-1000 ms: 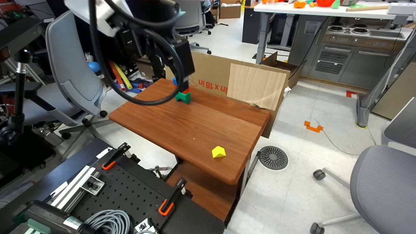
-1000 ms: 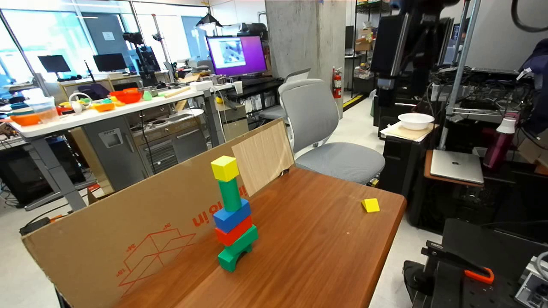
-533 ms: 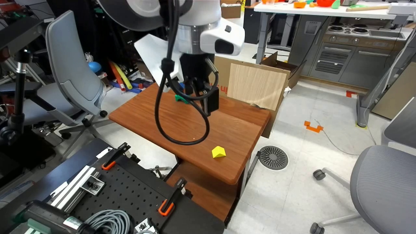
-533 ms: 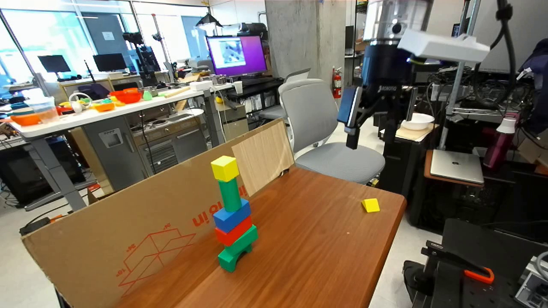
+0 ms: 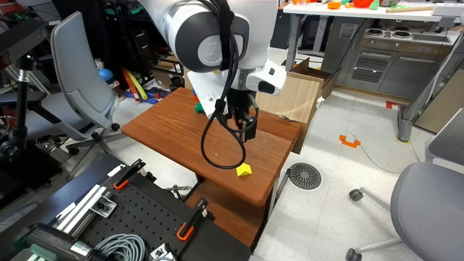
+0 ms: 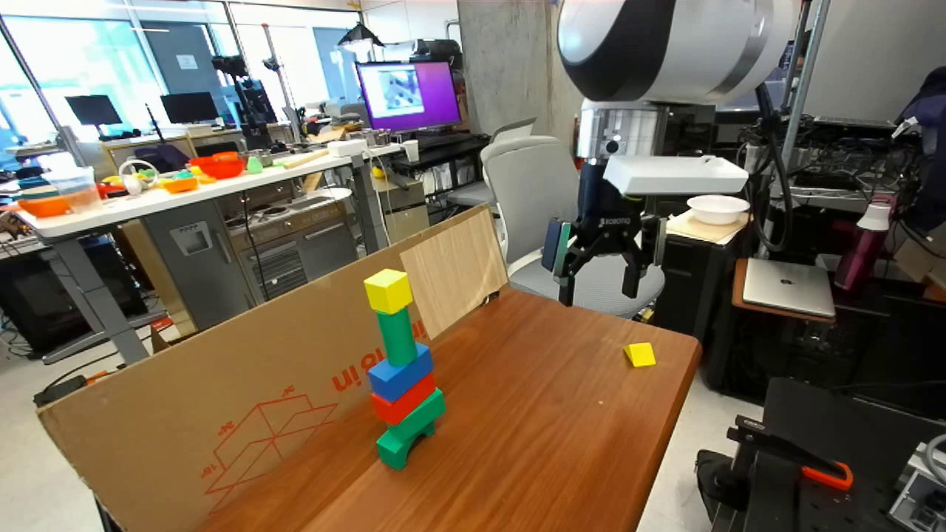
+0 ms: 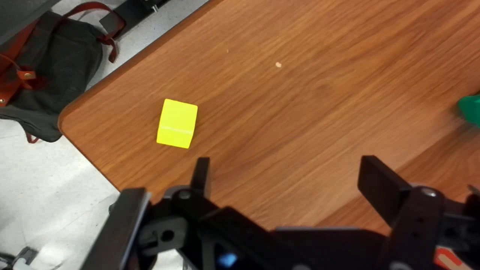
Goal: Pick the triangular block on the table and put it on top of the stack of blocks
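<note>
The triangular block (image 5: 244, 169) (image 6: 640, 355) is a small yellow wedge lying on the reddish-brown table (image 5: 163, 127) (image 6: 532, 443) near a corner. In the wrist view the block (image 7: 177, 123) lies ahead and left of the fingers. The stack of blocks (image 6: 399, 336) stands upright near the cardboard: green arch, red, blue, green cylinder, yellow cube on top. The arm mostly hides the stack (image 5: 199, 108) in an exterior view; a green piece (image 7: 470, 108) shows at the wrist view's right edge. My gripper (image 6: 599, 292) (image 7: 285, 161) is open and empty, pointing down above the table, between stack and triangular block.
A cardboard sheet (image 6: 259, 369) with a wooden panel (image 6: 454, 273) stands along one table edge. A grey chair (image 6: 599, 281) is beyond the table. A black perforated board (image 5: 152, 214) with clamps and cables lies beside the table.
The arm has swung into view over the table and come down, bringing the gripper lower and nearer the table. The triangular block and the stack have not moved.
</note>
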